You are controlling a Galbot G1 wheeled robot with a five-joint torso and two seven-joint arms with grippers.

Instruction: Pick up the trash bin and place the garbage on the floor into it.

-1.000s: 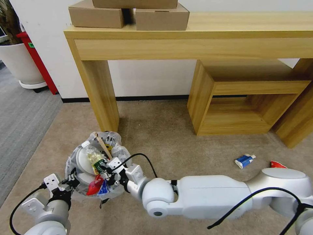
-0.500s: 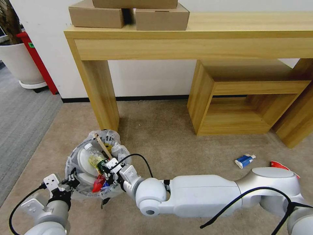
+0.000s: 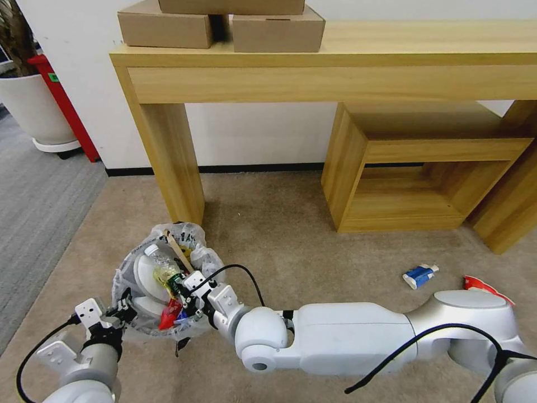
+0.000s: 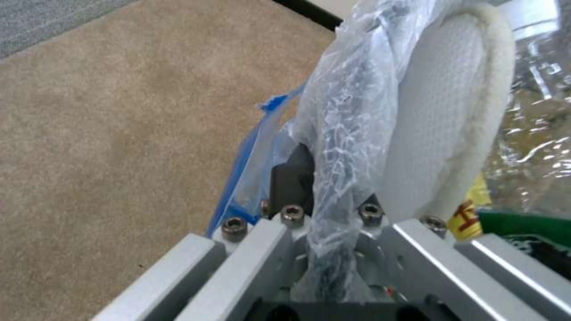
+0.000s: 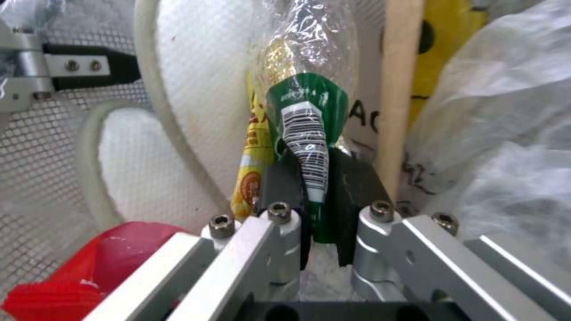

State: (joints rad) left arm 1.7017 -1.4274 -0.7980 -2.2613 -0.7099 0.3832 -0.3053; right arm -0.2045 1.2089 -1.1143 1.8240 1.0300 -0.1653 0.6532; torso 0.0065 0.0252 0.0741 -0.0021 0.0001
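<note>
The trash bin (image 3: 124, 272), lined with a crinkly clear bag, hangs low over the beige floor (image 3: 291, 235) near the desk leg. My left gripper (image 3: 122, 310) is shut on its near rim (image 4: 336, 147), with the plastic pinched between the fingers. Inside lie white slippers (image 4: 446, 120), a plastic bottle (image 3: 158, 258), a wooden stick (image 5: 399, 89) and red paper (image 5: 113, 249). My right gripper (image 3: 180, 296) reaches into the bin from the right, shut on a green wrapper (image 5: 312, 133). A blue-white tube (image 3: 419, 275) and a red scrap (image 3: 477, 283) lie on the carpet to the right.
A wooden desk leg (image 3: 170, 162) stands just behind the bin. A low wooden shelf unit (image 3: 414, 168) sits under the desk to the right. Cardboard boxes (image 3: 224, 22) rest on top. A white plant pot (image 3: 36, 109) and grey striped carpet (image 3: 39, 207) are at the left.
My right gripper has sunk lower and a little further left into the bin, carrying the green wrapper. The left gripper and the bin have stayed put.
</note>
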